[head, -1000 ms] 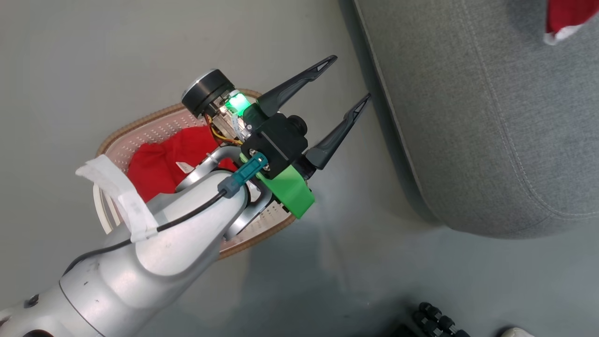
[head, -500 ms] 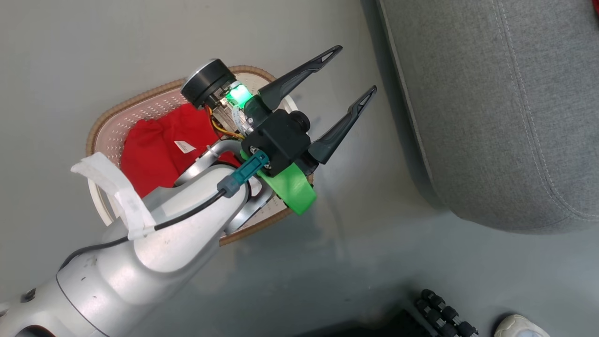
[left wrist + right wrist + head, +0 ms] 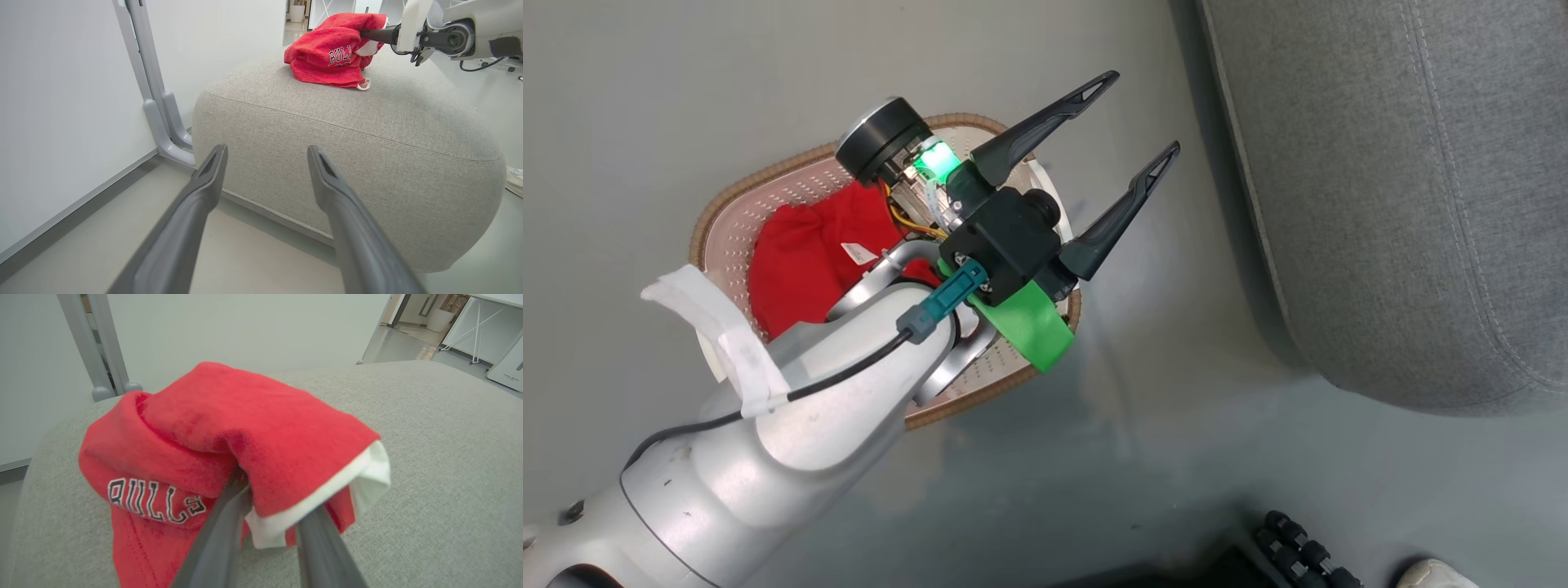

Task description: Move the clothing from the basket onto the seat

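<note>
Left pincer (image 3: 1143, 111) hangs spread above the basket (image 3: 792, 189), aimed at the seat (image 3: 1405, 204).

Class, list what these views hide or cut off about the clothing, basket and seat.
Head view: the left arm covers much of the basket and clothing; garment count unknown.
Head view: frame edges crop the seat.
Right wrist view: garment hides the jaw tips of the right gripper; grip unclear.

shirt (image 3: 229, 449) on the seat (image 3: 429, 457): bright red, white hem, dark "bulls" lettering w/ white outline. seat's plain grey woven fabric w/ paler stitch lines. basket (image 3: 768, 175): cream dotted-hole walls, brown woven-look rim; garment (image 3: 800, 261) in it is red w/ a small white tag (image 3: 854, 253). left gripper (image 3: 1143, 110): black fingers, green bracket (image 3: 1021, 327), teal plug (image 3: 943, 298), silver arm (image 3: 768, 457). floor (image 3: 645, 98) pale grey.
</note>
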